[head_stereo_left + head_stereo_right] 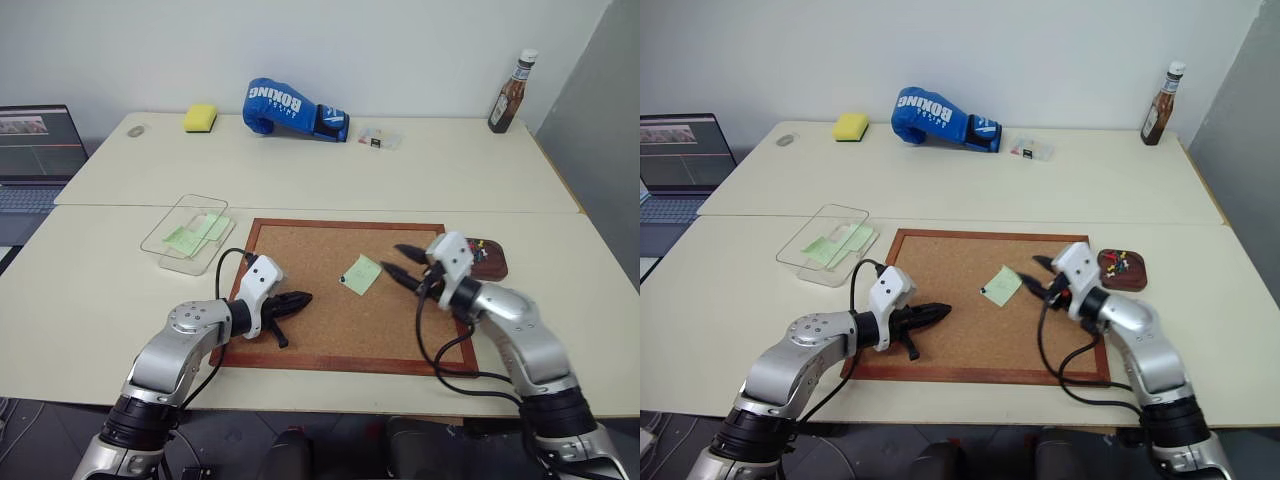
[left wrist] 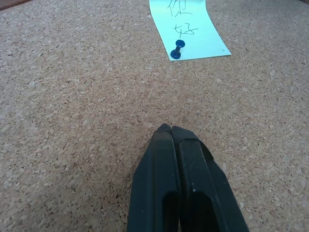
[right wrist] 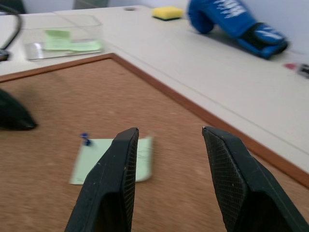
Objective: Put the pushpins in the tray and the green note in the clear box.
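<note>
One green note (image 1: 361, 273) remains pinned mid-corkboard (image 1: 320, 330) by a pushpin (image 2: 176, 50); other notes already lie in the clear box (image 1: 170, 255) at ten o'clock, pins in the tray (image 1: 497, 266) at three. Left gripper (image 1: 303, 299) clenched empty; right gripper (image 1: 392, 261), parted and empty, sits just beside the note.

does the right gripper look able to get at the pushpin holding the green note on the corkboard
Probably yes. The right gripper is open beside the green note, and only the note lies between it and the pushpin; the left gripper sits off to the other side.
</note>
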You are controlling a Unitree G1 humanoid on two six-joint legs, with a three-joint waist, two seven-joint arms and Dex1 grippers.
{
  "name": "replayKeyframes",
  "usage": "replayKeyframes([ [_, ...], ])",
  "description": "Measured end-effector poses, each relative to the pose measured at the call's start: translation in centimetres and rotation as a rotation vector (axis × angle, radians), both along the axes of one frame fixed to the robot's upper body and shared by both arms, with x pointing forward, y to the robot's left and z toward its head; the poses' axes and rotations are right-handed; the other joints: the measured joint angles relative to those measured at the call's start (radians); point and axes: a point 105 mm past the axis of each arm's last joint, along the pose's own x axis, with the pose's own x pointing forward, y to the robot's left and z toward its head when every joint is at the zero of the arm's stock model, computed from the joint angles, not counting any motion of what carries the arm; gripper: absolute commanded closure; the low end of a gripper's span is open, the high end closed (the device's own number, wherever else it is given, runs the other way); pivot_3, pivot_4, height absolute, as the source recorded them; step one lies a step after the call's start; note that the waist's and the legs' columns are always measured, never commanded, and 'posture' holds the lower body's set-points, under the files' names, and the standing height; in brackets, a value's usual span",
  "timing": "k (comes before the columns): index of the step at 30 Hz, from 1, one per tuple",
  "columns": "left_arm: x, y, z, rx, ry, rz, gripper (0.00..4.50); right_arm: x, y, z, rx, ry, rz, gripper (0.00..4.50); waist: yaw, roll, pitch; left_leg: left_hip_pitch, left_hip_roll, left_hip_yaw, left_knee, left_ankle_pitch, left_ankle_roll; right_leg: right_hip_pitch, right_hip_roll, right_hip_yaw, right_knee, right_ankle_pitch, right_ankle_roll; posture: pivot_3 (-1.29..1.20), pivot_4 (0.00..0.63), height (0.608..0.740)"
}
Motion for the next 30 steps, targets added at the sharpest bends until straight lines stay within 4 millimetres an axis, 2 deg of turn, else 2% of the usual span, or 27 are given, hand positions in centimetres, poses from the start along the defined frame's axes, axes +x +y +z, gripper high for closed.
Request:
replayKeyframes([
  [2,0.0,0.0,0.0,-0.003,0.003,0.003,4.5,-0.5,1.9,-0.6,0.005,0.022,0.064,2.27,0.0,0.0,0.0,0.0,0.0,0.0,0.0,0.0,0.0,0.0,0.0,0.0,0.0,0.0,0.0,0.0,0.15,0.74],
  [5,0.0,0.1,0.0,-0.006,0.004,0.006,4.5,-0.3,3.5,-1.2,-0.011,0.033,0.109,2.27,0.0,0.0,0.0,0.0,0.0,0.0,0.0,0.0,0.0,0.0,0.0,0.0,0.0,0.0,0.0,0.0,0.15,0.74],
  [19,-0.1,0.3,0.0,-0.007,-0.005,0.023,4.5,2.0,5.5,-3.9,-0.106,0.029,0.137,2.27,-0.008,0.0,0.0,0.0,0.0,0.0,0.0,0.0,0.0,-0.001,0.0,0.0,0.0,0.002,-0.004,0.0,0.15,0.74],
  [23,-0.2,0.3,0.0,-0.006,-0.006,0.028,4.5,2.4,5.6,-3.8,-0.117,0.02,0.136,2.81,-0.009,0.0,0.0,0.0,0.0,0.0,0.0,0.0,0.0,-0.001,0.0,0.0,0.0,0.002,-0.004,0.0,0.15,0.74],
  [30,-0.3,0.3,0.0,-0.003,-0.005,0.033,4.5,2.7,5.7,-3.6,-0.11,0.022,0.132,4.1,-0.01,0.0,0.0,0.0,0.0,0.0,0.0,0.0,0.0,-0.001,0.0,0.0,0.0,0.002,-0.004,0.0,0.15,0.74],
])
